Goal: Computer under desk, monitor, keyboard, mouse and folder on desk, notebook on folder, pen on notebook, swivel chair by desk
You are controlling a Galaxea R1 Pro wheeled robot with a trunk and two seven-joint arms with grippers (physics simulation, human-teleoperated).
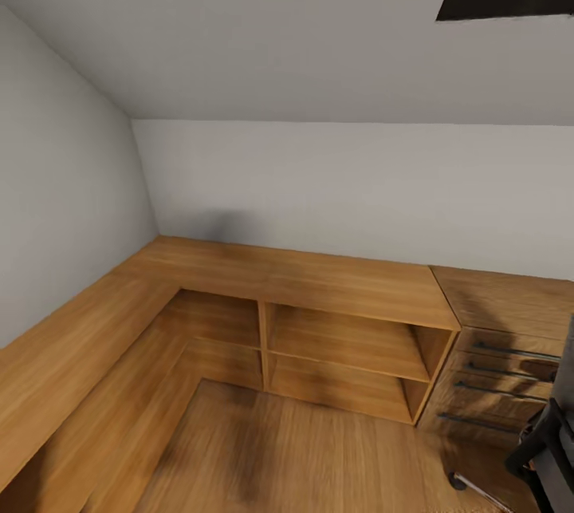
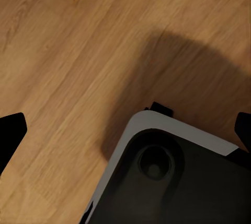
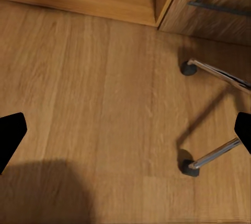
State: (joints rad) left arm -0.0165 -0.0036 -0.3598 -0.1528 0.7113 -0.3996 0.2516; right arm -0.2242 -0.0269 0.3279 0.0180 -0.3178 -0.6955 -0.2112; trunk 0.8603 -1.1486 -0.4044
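The low cabinet (image 1: 351,290) and plank floor (image 3: 94,104) look like warm matt wood. The swivel chair (image 3: 214,153) has glossy metal legs on black castors.

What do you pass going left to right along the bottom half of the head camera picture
Low wooden counter along the left wall → open wooden shelf unit → wooden drawer unit with dark handles → swivel chair at the right edge.
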